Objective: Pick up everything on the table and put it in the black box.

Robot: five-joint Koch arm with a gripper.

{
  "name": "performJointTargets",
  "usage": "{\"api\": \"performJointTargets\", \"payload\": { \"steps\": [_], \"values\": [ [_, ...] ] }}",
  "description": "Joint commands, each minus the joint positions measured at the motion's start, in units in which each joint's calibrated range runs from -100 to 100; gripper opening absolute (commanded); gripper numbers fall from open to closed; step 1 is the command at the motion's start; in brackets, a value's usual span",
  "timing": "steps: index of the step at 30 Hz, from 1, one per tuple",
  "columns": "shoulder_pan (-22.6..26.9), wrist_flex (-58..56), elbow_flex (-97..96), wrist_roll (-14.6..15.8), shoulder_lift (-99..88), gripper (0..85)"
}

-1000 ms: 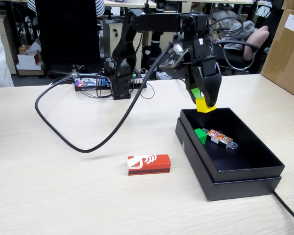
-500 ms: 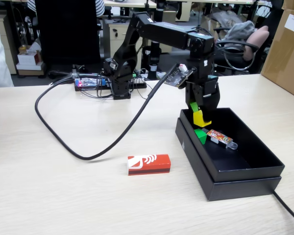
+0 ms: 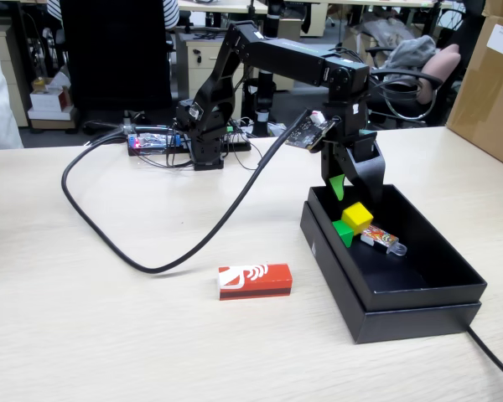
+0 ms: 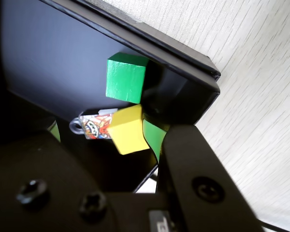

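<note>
My gripper [image 3: 356, 188] hangs open over the back left corner of the black box [image 3: 419, 293], with nothing between its green-padded fingers [image 3: 338, 186]. The yellow cube [image 3: 357, 216] is free of the jaws and sits tilted inside the box, right beside the green cube [image 3: 344, 232]. In the wrist view the yellow cube [image 4: 128, 129] shows below the gripper [image 4: 104, 136], with the green cube [image 4: 125, 77] near the box wall [image 4: 176, 54]. The red-orange block [image 3: 254, 280] with its white swirl lies on the table [image 3: 109, 335], left of the box.
A small multicoloured stick [image 3: 384, 240] lies in the box next to the cubes. A thick black cable [image 3: 151, 260] loops over the table from the arm's base [image 3: 205, 142]. A brown carton [image 3: 490, 84] stands at the far right.
The gripper came down over the box with the yellow cube, then opened. The cube dropped into the box next to the green cube.
</note>
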Motion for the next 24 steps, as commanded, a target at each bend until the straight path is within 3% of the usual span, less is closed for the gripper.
{"api": "performJointTargets", "payload": {
  "steps": [1,8,13,17,24],
  "values": [
    [0.7,-0.8,1.1,-0.4,-2.3,36.0],
    [-6.0,-0.8,3.6,-0.7,-14.7,36.0],
    [-14.3,-0.6,3.4,-3.3,-19.4,39.5],
    [-17.7,0.2,1.5,-5.1,-18.6,41.5],
    [-19.1,4.7,-6.5,-6.7,-14.2,41.6]
  ]
}}
